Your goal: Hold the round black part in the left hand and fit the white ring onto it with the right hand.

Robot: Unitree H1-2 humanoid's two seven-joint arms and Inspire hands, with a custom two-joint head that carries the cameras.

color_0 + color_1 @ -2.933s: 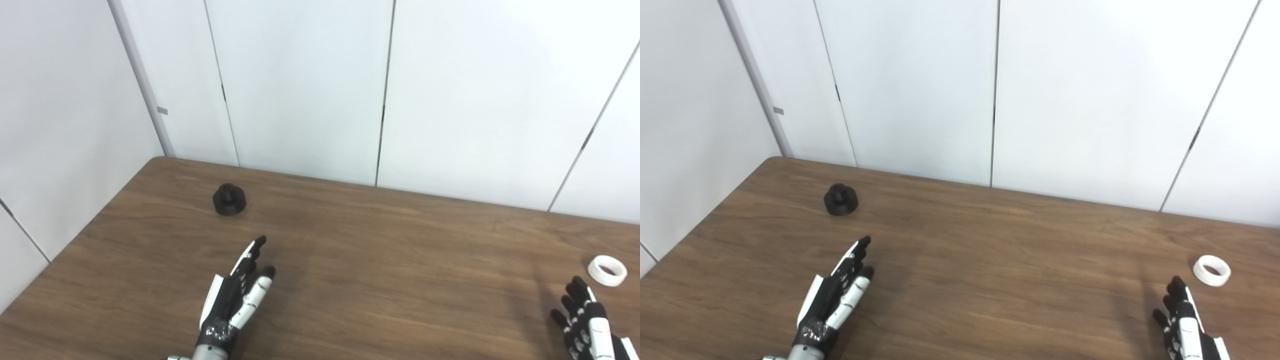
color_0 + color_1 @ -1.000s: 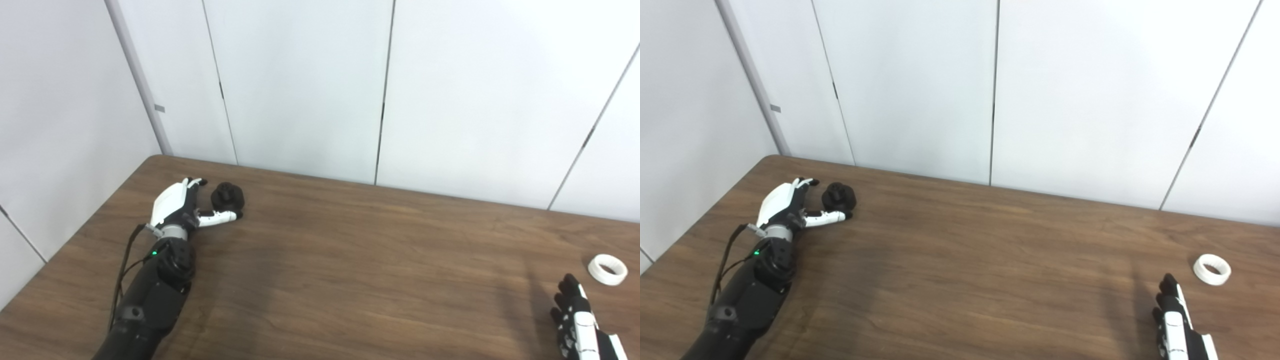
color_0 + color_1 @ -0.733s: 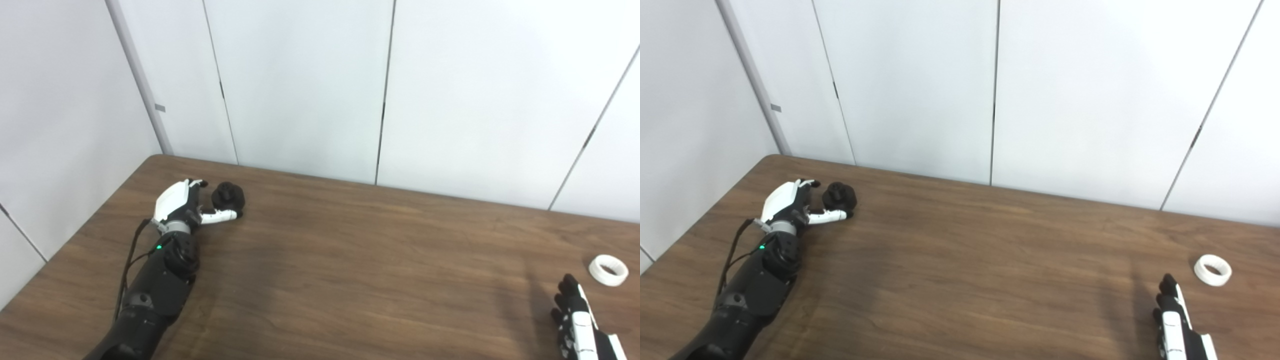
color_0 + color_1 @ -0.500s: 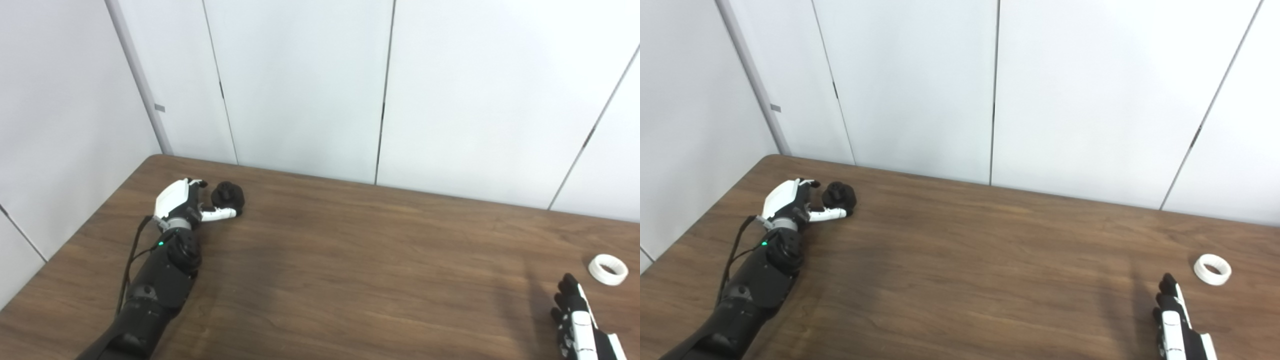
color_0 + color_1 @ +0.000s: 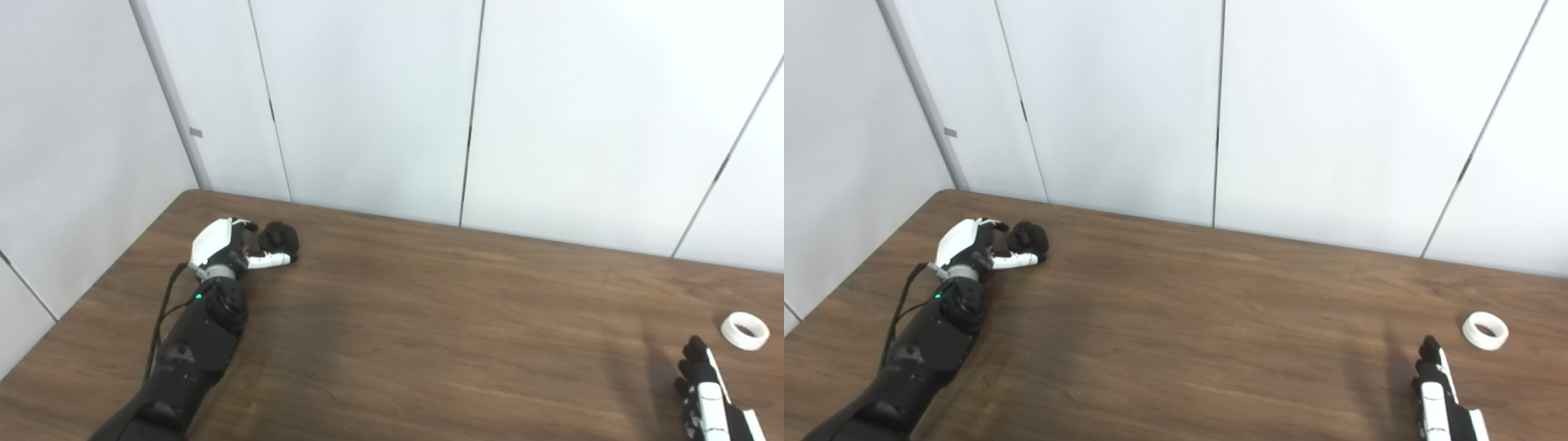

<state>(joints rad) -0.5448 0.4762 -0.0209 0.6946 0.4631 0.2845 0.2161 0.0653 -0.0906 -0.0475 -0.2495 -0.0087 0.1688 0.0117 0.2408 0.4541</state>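
A table (image 5: 429, 343) fills the lower part of both views, and wall panels (image 5: 367, 104) stand behind its far edge and along its left side. The round part (image 5: 279, 237) sits on the table near the far left corner. The left hand (image 5: 223, 248) lies just to its left, thumb reaching along the part's near side, with the arm running back toward the bottom left edge. The ring (image 5: 744, 331) lies flat on the table far to the right, well apart from the part. The right hand (image 5: 704, 392) sits at the bottom right, nearer the camera than the ring and a little to its left, not touching it.
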